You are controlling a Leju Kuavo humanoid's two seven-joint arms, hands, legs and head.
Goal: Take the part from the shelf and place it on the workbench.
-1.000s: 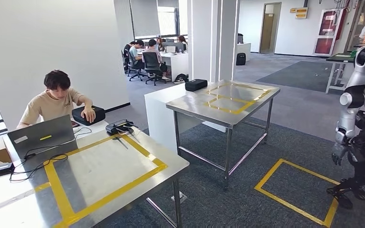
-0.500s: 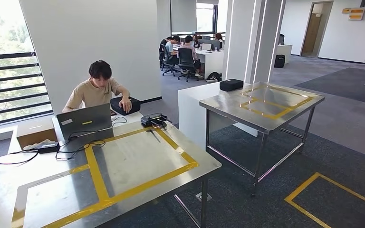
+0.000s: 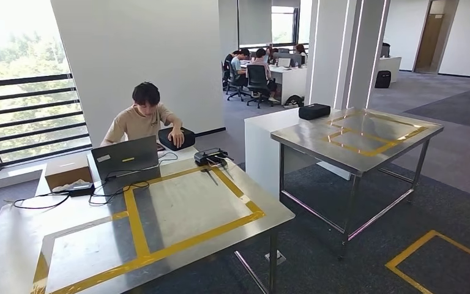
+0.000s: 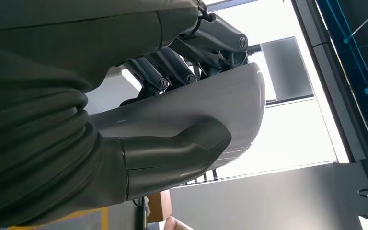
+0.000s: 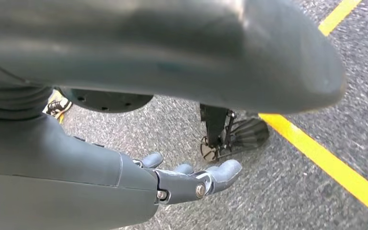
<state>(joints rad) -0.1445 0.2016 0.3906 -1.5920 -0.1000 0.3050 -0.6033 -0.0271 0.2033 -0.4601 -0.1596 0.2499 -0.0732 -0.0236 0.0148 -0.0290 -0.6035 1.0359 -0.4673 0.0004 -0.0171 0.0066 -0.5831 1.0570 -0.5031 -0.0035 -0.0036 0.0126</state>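
In the left wrist view my left hand (image 4: 165, 158) grips the part (image 4: 211, 103), a smooth grey curved shell. The thumb (image 4: 191, 143) presses on one face and the darker fingers (image 4: 172, 67) clamp the other. The workbench (image 3: 183, 205), a steel table marked with a yellow tape frame (image 3: 136, 229), stands just ahead and to the left in the head view. My right hand (image 5: 187, 184) hangs over grey carpet with its fingers stretched out and nothing in them.
A person (image 3: 144, 116) sits behind the workbench at a laptop (image 3: 125, 160), one hand on a black case (image 3: 180, 138). Cables, a cardboard box (image 3: 67, 174) and a black device (image 3: 211, 157) lie at the bench's far edge. A second steel table (image 3: 355, 138) stands right, and a yellow floor square (image 3: 440, 257) lies in front of it.
The camera has swung to the left, so the whole scene has shifted right. The workbench now sits more central, and the other robot at the right edge has left the picture.
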